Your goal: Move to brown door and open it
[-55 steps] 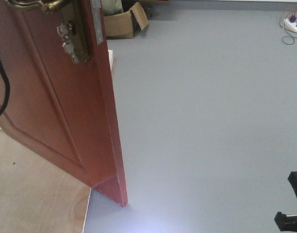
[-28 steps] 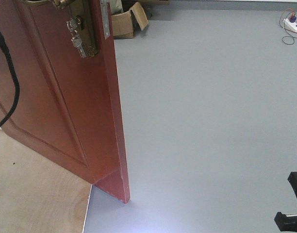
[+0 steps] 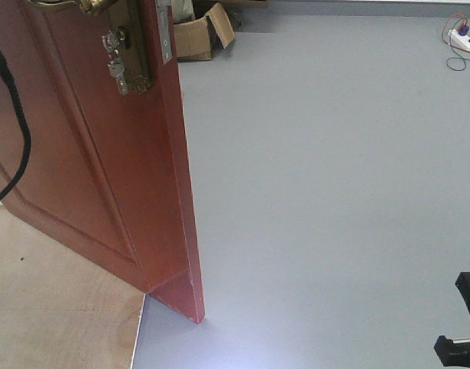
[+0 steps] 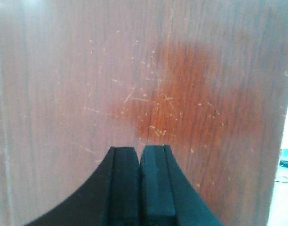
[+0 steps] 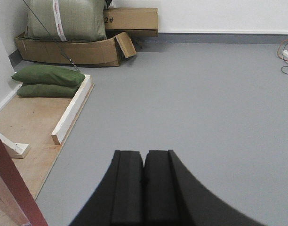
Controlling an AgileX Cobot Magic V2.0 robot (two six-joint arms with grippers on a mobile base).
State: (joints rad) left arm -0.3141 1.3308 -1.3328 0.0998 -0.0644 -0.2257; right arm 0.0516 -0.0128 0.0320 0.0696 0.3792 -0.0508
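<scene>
brown door point(image 3: 89, 154): ajar, at left of front view, bottom corner on grey floor point(image 3: 327, 177)
keys point(image 3: 116, 65): hanging below brass handle point(image 3: 66, 6)
left gripper point(image 4: 140, 153): pressed together, tips close against scratched door face
right gripper point(image 5: 144, 155): pressed together, above open floor

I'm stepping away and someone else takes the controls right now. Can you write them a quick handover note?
Left gripper: shut, empty, tips close against the brown door; contact unclear.
Right gripper: shut, empty, aimed at the gray floor.
Door: reached and standing ajar, keys hanging from it.
Left to do: probably push it wider, if a fuller opening is wanted.
</scene>
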